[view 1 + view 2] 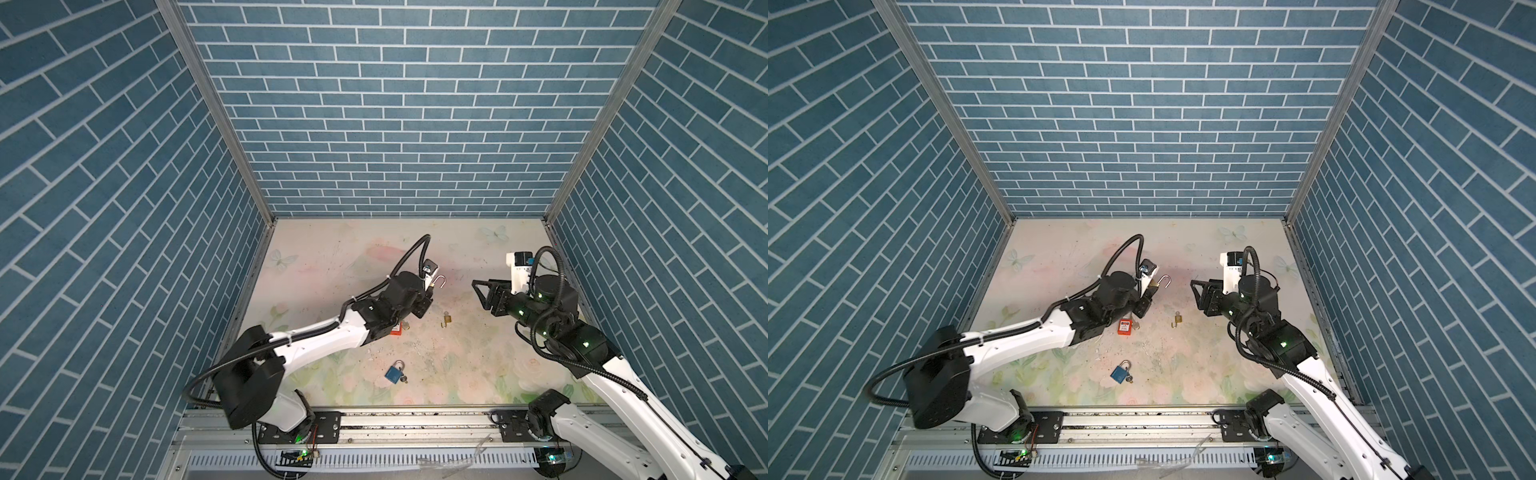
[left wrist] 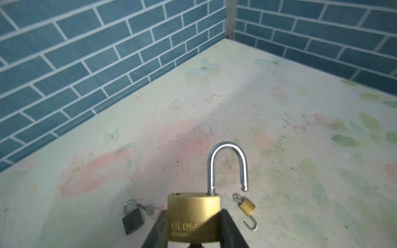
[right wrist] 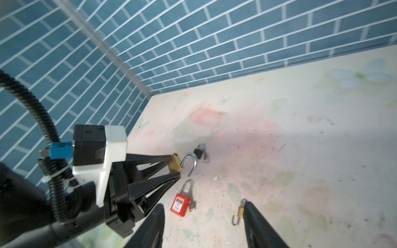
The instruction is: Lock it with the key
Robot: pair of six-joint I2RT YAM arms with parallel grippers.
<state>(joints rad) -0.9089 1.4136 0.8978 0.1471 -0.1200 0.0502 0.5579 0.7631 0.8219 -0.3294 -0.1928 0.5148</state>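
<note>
My left gripper (image 2: 193, 223) is shut on the body of a large brass padlock (image 2: 193, 214), held above the table. Its steel shackle (image 2: 227, 167) stands open, with the free end out of the body. Both top views show the same padlock (image 1: 432, 286) (image 1: 1154, 284) in the left gripper (image 1: 430, 291). No key shows in this padlock, and its underside is hidden between the fingers. My right gripper (image 3: 204, 205) is open and holds nothing. It hovers to the right of the padlock (image 3: 175, 164), with its jaws (image 1: 478, 296) (image 1: 1197, 296) turned toward it and well apart from it.
On the floral table lie a small brass padlock (image 1: 447, 319) (image 2: 247, 206) with its shackle open, a red padlock (image 1: 1124, 326) (image 3: 180, 203) with a key, a black padlock (image 2: 132, 219) with keys (image 2: 148, 209), and a blue padlock (image 1: 394, 372). Blue brick walls enclose three sides.
</note>
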